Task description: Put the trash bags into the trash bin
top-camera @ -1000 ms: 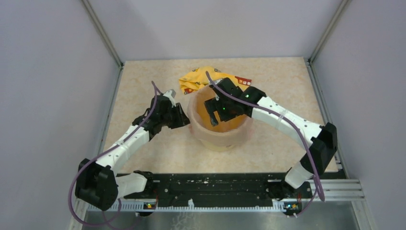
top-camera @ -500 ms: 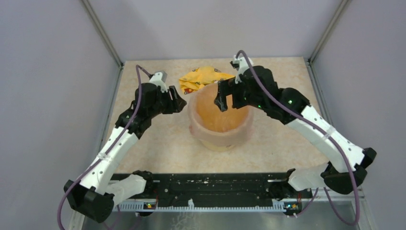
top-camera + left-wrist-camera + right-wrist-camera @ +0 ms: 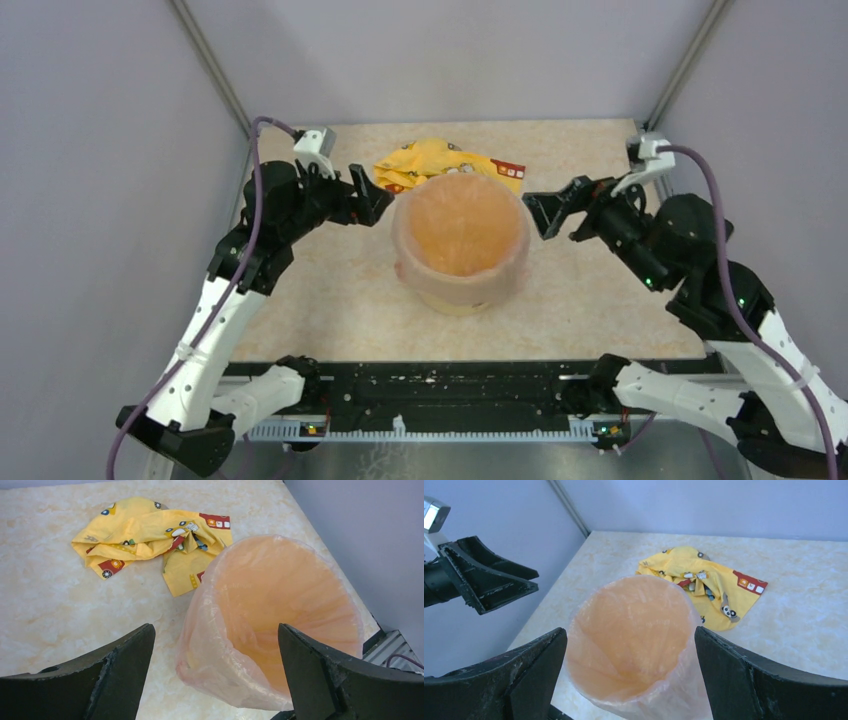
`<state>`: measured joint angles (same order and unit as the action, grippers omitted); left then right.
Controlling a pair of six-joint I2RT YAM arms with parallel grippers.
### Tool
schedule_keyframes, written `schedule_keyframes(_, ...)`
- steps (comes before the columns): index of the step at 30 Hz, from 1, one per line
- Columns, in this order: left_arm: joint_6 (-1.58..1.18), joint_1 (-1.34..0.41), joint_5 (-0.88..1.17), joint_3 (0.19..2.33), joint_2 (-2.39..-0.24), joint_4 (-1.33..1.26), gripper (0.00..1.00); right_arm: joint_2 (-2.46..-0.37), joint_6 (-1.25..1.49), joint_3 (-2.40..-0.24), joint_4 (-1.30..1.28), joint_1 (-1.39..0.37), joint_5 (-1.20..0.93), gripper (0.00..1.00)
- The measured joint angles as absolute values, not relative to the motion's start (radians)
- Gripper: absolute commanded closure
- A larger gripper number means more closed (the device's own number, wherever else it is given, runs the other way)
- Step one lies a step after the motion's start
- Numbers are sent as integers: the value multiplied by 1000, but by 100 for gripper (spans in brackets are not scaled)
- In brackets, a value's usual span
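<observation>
Overhead view: the trash bin stands upright on the table, and the trash bag lines it. The bag's mouth is spread open and its edge is turned over the bin's rim and down the outer wall. We see the left gripper just to the left of the bin and the right gripper just to its right. Both are clear of the bin, touch nothing and carry nothing, and their jaws are spread wide. A yellow printed cloth lies crumpled behind the bin, close to its far rim.

Left wrist view: here we best see the bag's loose plastic hanging in wrinkles down the bin's outer wall, nearly to the tabletop. The bin appears between the two parted fingers.

Right wrist view: this one adds the orange-tinted interior seen down to its creased depths. It also shows the left gripper's dark fingers beyond the bin, apart from the rim.
</observation>
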<state>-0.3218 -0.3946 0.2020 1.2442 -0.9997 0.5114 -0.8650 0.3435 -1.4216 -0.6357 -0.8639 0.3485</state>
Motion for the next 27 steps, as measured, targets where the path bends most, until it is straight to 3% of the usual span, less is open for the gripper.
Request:
schedule_keyframes(11,-292,-395,242,1241,-902,532,2,-579,369,-1154,-539,-864,464,1)
schedule_keyframes(27,-294,-395,236,1157,-822,532,2,-597,396,-1140,-539,-864,479,1)
